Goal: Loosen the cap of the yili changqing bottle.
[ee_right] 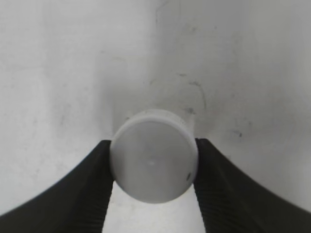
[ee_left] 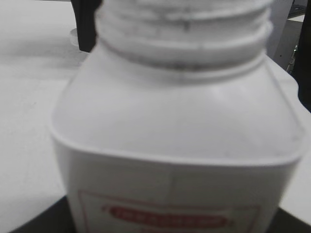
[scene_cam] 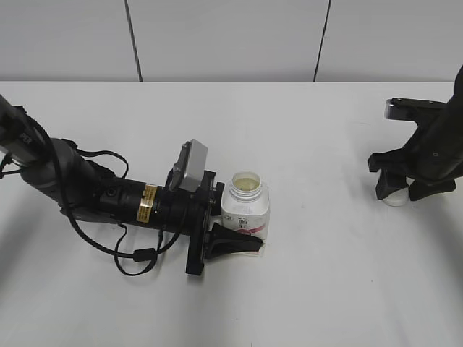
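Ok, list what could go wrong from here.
1. The bottle stands uncapped with liquid showing in its neck; the left claw holds it low on its body, so a jerk or hard squeeze could tip it or spill the liquid.
2. The right claw pinches the cap only by its rim, down at the table; it may slip out and roll away.

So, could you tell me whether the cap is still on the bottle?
No, the bottle stands open-necked, and the cap sits between the right gripper fingers.
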`<move>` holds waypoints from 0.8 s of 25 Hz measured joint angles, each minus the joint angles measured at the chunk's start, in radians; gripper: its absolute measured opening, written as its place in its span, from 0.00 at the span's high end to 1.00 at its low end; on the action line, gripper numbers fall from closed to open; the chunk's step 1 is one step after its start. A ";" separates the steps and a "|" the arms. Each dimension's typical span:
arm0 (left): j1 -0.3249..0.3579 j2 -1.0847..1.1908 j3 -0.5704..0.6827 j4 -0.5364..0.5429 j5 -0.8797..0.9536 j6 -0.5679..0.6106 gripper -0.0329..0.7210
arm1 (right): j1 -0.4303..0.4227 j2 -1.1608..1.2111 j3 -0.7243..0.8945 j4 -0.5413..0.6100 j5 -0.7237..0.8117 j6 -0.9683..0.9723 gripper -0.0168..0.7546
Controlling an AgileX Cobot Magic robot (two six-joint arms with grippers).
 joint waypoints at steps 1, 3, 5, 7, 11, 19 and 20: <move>0.000 0.000 0.000 0.000 0.000 0.000 0.44 | 0.000 0.000 0.000 -0.001 0.000 0.000 0.39; 0.000 0.000 0.000 0.000 0.000 0.000 0.44 | 0.000 0.000 0.000 -0.001 0.000 0.000 0.31; 0.000 0.000 0.000 0.000 0.000 0.000 0.44 | 0.000 0.000 0.000 0.000 0.000 0.000 0.26; 0.000 0.000 0.000 0.000 0.000 0.000 0.44 | 0.000 0.000 0.000 0.000 -0.001 0.000 0.24; 0.000 0.000 0.000 0.000 0.000 0.000 0.44 | 0.000 -0.009 -0.003 0.000 0.004 0.001 0.23; -0.001 0.000 -0.001 -0.002 0.003 0.000 0.38 | 0.001 -0.039 -0.086 0.000 0.054 0.003 0.23; -0.001 0.000 -0.001 -0.001 0.005 0.000 0.34 | 0.001 -0.039 -0.090 0.000 0.058 0.003 0.23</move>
